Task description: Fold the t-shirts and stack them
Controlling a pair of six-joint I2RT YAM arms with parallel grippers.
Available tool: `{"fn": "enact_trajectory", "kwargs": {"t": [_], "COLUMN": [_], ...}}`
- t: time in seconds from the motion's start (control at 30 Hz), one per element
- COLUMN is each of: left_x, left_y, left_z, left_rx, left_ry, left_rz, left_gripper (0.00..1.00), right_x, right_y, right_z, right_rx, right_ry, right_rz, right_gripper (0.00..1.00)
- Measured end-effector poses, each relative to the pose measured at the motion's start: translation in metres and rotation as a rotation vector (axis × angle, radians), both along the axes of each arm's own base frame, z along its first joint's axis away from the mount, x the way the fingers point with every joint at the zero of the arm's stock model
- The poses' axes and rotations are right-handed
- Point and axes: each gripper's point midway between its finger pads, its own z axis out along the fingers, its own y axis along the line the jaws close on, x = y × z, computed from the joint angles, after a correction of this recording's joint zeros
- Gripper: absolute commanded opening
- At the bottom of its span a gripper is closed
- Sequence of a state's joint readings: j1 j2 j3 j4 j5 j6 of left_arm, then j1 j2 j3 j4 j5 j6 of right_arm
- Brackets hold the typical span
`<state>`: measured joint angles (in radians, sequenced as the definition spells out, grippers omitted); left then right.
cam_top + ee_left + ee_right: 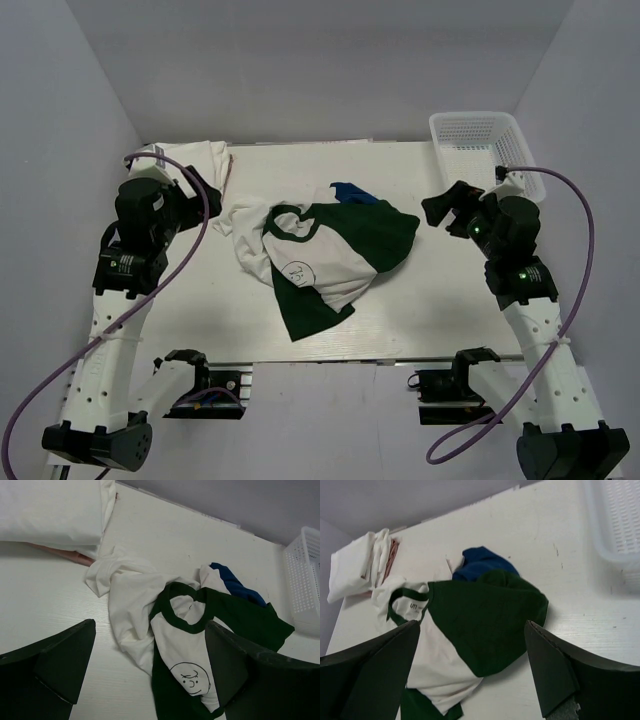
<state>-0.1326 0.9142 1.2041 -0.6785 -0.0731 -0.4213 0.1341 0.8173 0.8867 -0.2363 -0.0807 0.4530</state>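
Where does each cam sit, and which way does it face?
Top external: above and behind the bases, looking down on the white table; both arms, left gripper and right gripper show.
Left wrist: looks forward-right over the crumpled green-and-white t-shirt towards the white plastic lattice basket; own dark fingers frame it.
Right wrist: looks forward-left over that t-shirt towards the folded white t-shirt stack; own fingers show.
Shared: all three see t-shirt, stack and basket.

The left arm (pixel 100 350) and right arm (pixel 542 330) have white links and black motor housings. A purple cable (pixel 205 200) loops along each; the fingers (pixel 55 665) are matte black.
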Motion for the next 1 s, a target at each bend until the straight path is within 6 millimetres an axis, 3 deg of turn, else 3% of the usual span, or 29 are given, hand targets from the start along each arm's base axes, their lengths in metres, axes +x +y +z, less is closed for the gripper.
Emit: {"fn": "enact_trajectory", "kwargs": {"t": [0.27,0.47,0.7,0.8,0.9,1.0], "left_x": [0.002,0.009,0.015,0.014,0.014,0.014], "left_y": [0.004,0.003,0.002,0.001,0.001,0.0], "left_z": [-0.018,-0.052,-0.095,-0.113,-0.122,-0.123], "left_rx": [0.012,0.026,0.041,0.045,0.049,0.048], "left_ry": [0.062,0.16,0.28,0.338,0.369,0.37], "left_rz": [0.025,0.025,0.025,0.022,0.019,0.018], "left_gripper": [1.0,1.0,1.0,1.0,1.0,1.0], "right_x": [-0.014,-0.012,-0.047,-0.05,-0.044,-0.038], "right_y": [0.025,0.068,0.149,0.174,0.186,0.187], "right_z": [-0.017,-0.053,-0.118,-0.15,-0.182,-0.21], "right_rx": [-0.022,-0.076,-0.278,-0.438,-0.599,-0.726], "right_ry": [0.058,0.184,0.345,0.395,0.418,0.425], "right_rz": [0.175,0.378,0.619,0.643,0.63,0.611], "right_gripper": [0.9,0.9,0.9,0.9,0.9,0.87]}}
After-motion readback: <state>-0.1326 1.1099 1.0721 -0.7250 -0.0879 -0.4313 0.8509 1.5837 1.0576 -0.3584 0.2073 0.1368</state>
